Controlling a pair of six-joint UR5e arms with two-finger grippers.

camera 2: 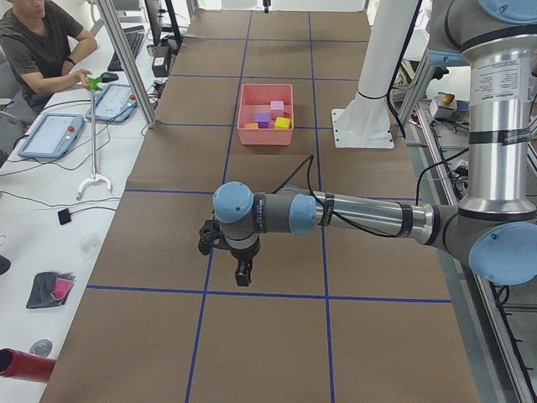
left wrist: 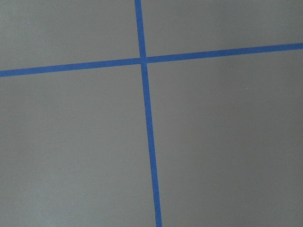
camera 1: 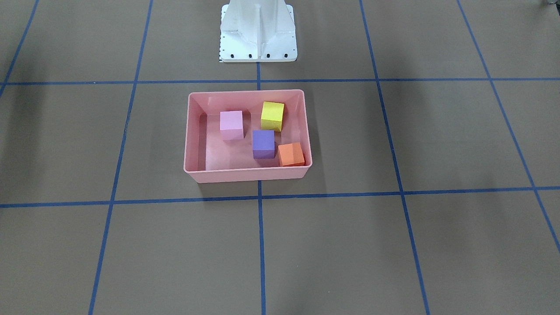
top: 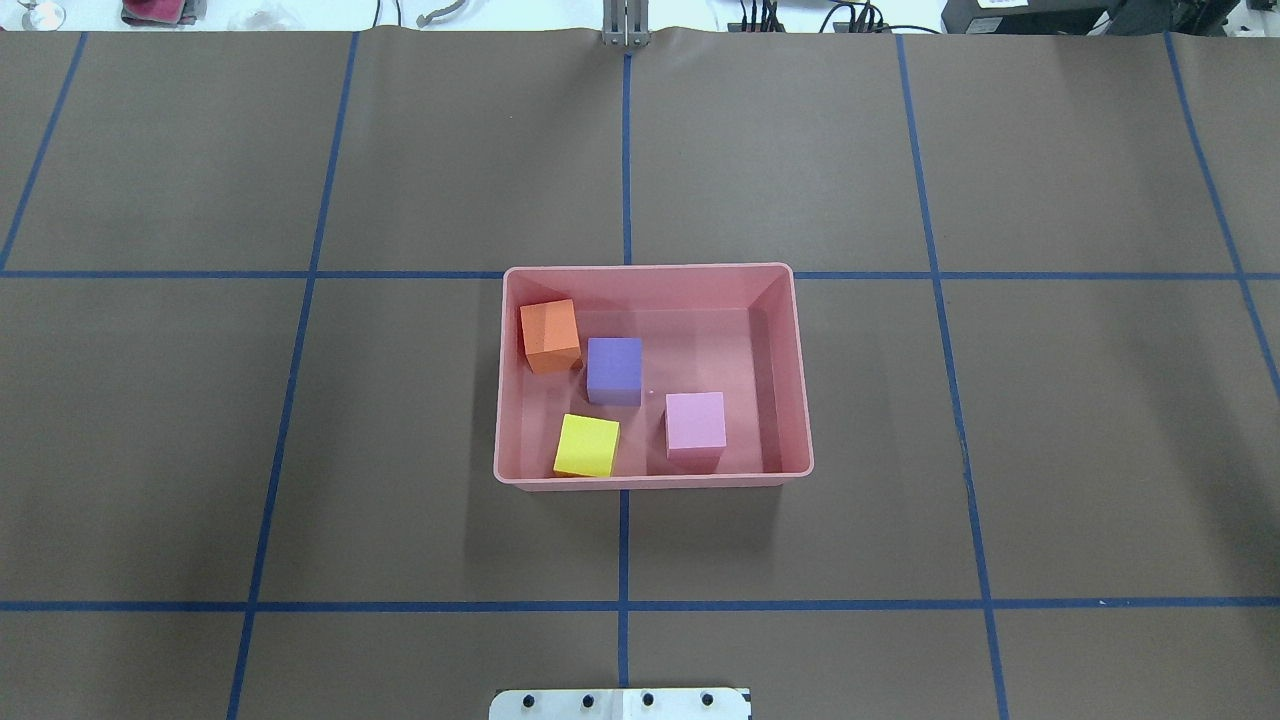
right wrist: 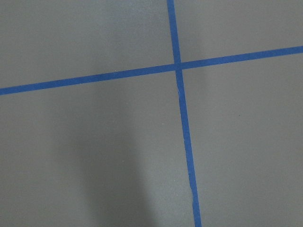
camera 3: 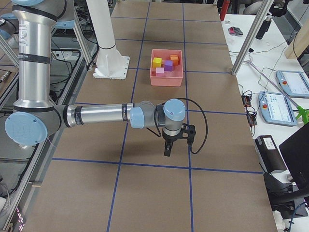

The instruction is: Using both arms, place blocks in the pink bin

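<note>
- Nearest: left claw (camera 2: 242,274) over bare tabletop (camera 2: 277,344), well apart from pink bin (top: 650,483); open or clenched, cannot tell.
- Right claw (camera 3: 167,149) likewise, grip unreadable.
- Inside pink bin: orange block (top: 549,335), purple block (top: 614,369), yellow block (top: 587,445), pink block (top: 695,423).
- Seemingly finished; best to leave everything undisturbed.

We see a robotics lab: the left arm (camera 2: 361,217) and right arm (camera 3: 101,115) flank a white pedestal (camera 1: 258,39) at a table (top: 450,150) papered brown and gridded with blue tape (top: 625,150). A teach pendant (camera 2: 50,134) lies on the side bench (camera 2: 42,243) by a seated operator (camera 2: 38,42).
</note>
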